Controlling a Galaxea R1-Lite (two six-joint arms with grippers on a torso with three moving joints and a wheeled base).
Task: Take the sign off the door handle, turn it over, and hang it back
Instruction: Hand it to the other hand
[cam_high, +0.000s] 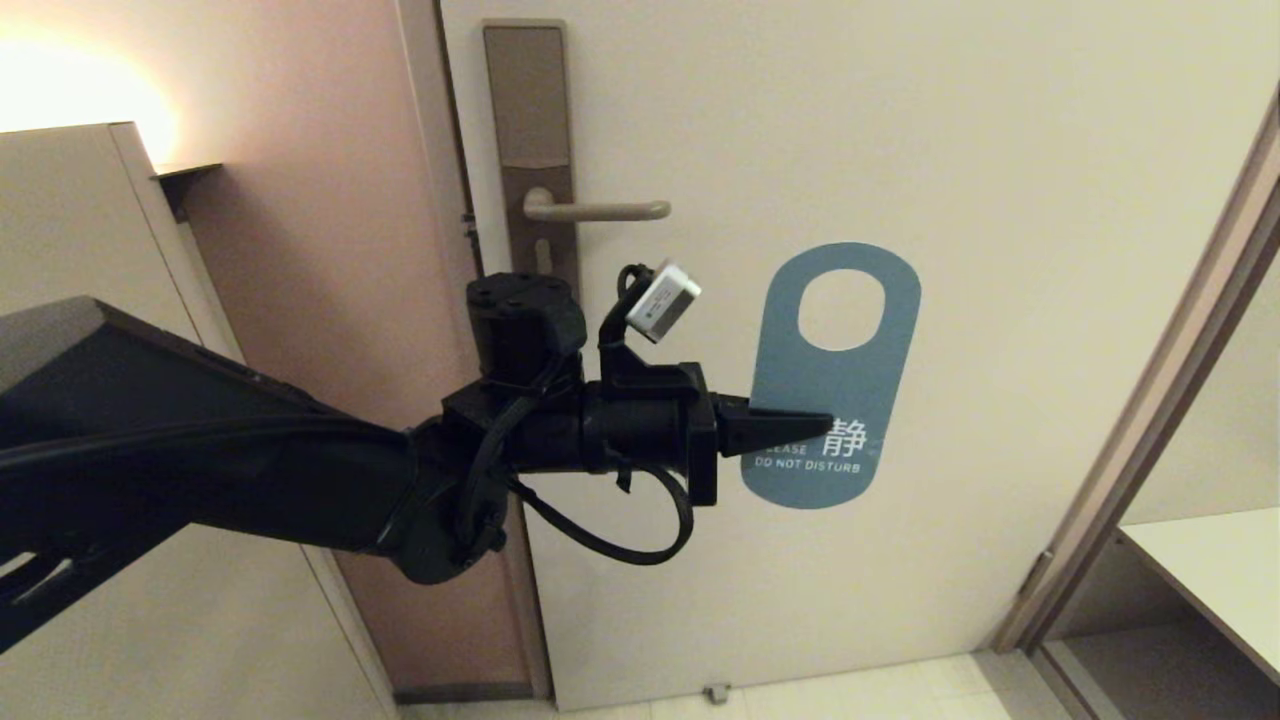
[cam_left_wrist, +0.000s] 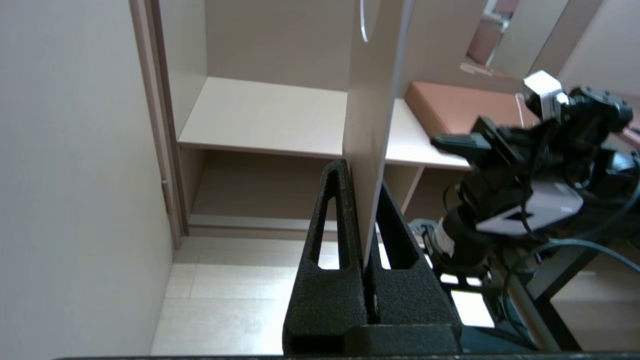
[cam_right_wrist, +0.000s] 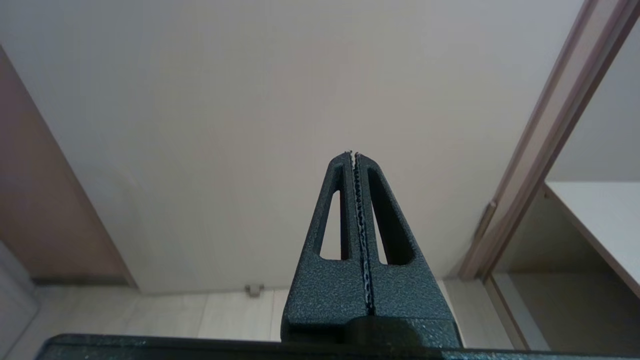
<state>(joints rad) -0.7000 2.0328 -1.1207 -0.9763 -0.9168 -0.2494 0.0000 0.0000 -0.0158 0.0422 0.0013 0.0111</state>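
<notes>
Gripping the "do not disturb" sign (cam_high: 835, 385) by its left edge, the robot's left gripper (cam_high: 800, 432) holds the card upright in open air before the hotel-room door (cam_high: 1000, 150), its 2 fingers (cam_left_wrist: 332, 225) pinched tight on the thin sheet. The teal face, lettered "PLEASE DO NOT DISTURB", looks toward the head camera; the left wrist camera sees the pale reverse edge-on between the fingers. The sign is not on the door handle (cam_high: 600, 210), which juts bare from its tall backplate (cam_high: 530, 130) above and to the left of the card, well apart from its oval hole. The card appears light and fairly stiff, standing straight from a hold at 1 side, though such a smooth, thin sheet could slip or bow if pressed against the lever. A grip low on the printed end looks sound, since it leaves the hole free to thread over the lever. The right gripper (cam_right_wrist: 354, 155) is parked away from the work, fingers shut on nothing.
</notes>
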